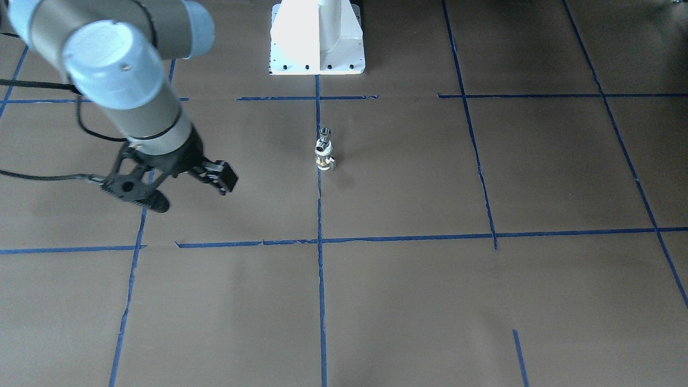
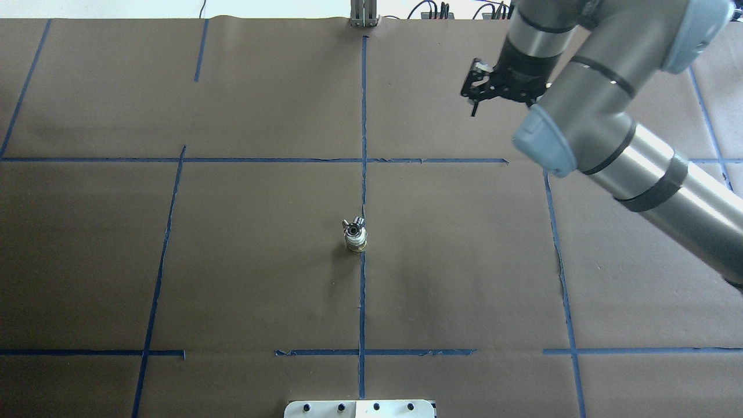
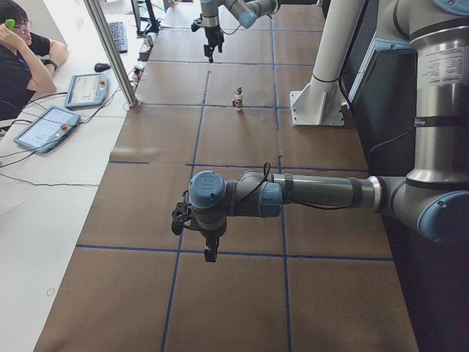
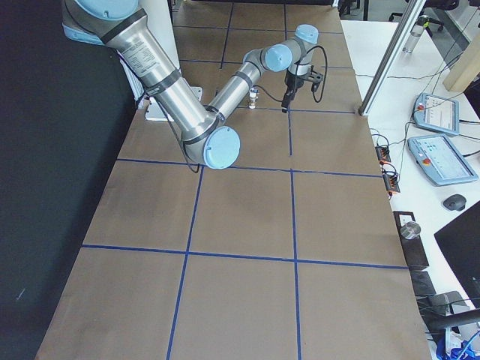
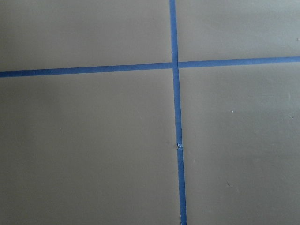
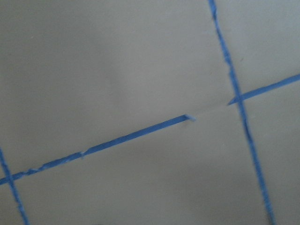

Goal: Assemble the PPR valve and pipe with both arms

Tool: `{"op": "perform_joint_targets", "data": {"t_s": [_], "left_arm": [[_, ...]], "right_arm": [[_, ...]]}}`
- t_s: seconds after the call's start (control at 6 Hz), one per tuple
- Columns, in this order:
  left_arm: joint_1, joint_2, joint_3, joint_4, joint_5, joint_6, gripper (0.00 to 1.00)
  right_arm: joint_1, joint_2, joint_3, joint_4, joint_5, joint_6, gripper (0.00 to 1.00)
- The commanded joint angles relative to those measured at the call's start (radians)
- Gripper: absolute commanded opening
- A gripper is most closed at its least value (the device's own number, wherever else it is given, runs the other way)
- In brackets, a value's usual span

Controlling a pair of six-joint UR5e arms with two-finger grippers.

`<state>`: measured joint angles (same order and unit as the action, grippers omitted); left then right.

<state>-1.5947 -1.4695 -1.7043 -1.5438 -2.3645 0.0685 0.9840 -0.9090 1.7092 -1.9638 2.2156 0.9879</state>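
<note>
Item: PPR valve (image 1: 324,159), white-ended and brass-waisted, upright on the centre tape line (image 1: 320,215), with the chrome pipe (image 1: 324,133) atop. We note open brown table (image 1: 408,177) all round. Right gripper (image 1: 191,191): black, jaws spread, well apart. Left gripper (image 3: 209,249): jaws' state we cannot tell.

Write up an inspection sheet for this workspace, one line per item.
Surface: brown paper marked with a blue tape grid; some tape ends are torn.
Job's things: pipe sits on top of the valve, upright on the centre tape line, with nothing touching them.
Clutter: nothing seen.
Grippers: right gripper has its jaws open and empty, off to one side of the stack. The left gripper is far from the stack; its jaws cannot be judged.
Cables: black cable runs to the right wrist; more cables lie at the far edge.
Surroundings: white pedestal; operator and tablets at a side desk.
</note>
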Motion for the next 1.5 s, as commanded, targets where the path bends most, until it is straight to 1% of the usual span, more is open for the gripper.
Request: {"op": "perform_joint_targets", "data": {"t_s": [0.0, 0.17, 0.33, 0.5, 0.67, 0.83, 1.0, 1.17, 1.33], "left_arm": [[0.001, 0.003, -0.011, 0.001, 0.004, 0.005, 1.0], [0.002, 0.003, -0.012, 0.002, 0.004, 0.005, 1.0], [0.002, 0.003, -0.011, 0.001, 0.002, -0.007, 1.0], [0.002, 0.003, -0.012, 0.001, -0.002, -0.006, 1.0], [0.002, 0.002, 0.006, -0.002, 0.004, 0.01, 1.0], [0.004, 0.005, -0.001, -0.001, -0.001, 0.008, 1.0], [0.004, 0.005, 0.002, -0.001, 0.002, 0.007, 1.0], [0.004, 0.005, 0.003, -0.005, 0.002, 0.01, 1.0], [0.004, 0.005, -0.011, 0.002, -0.001, 0.005, 1.0]], "right_arm": [[0.245, -0.164, 0.017, -0.122, 0.026, -0.618, 1.0], [0.36, -0.282, 0.015, -0.115, 0.035, -0.872, 1.0], [0.44, -0.372, 0.017, -0.113, 0.033, -1.087, 1.0], [0.522, -0.48, 0.015, -0.106, 0.03, -1.268, 1.0], [0.589, -0.584, 0.013, -0.027, 0.032, -1.349, 1.0], [0.61, -0.702, 0.013, 0.122, 0.058, -1.356, 1.0], [0.613, -0.738, 0.021, 0.149, 0.068, -1.318, 1.0], [0.611, -0.752, 0.018, 0.163, 0.069, -1.249, 1.0], [0.611, -0.754, 0.02, 0.168, 0.07, -1.244, 1.0]]}}
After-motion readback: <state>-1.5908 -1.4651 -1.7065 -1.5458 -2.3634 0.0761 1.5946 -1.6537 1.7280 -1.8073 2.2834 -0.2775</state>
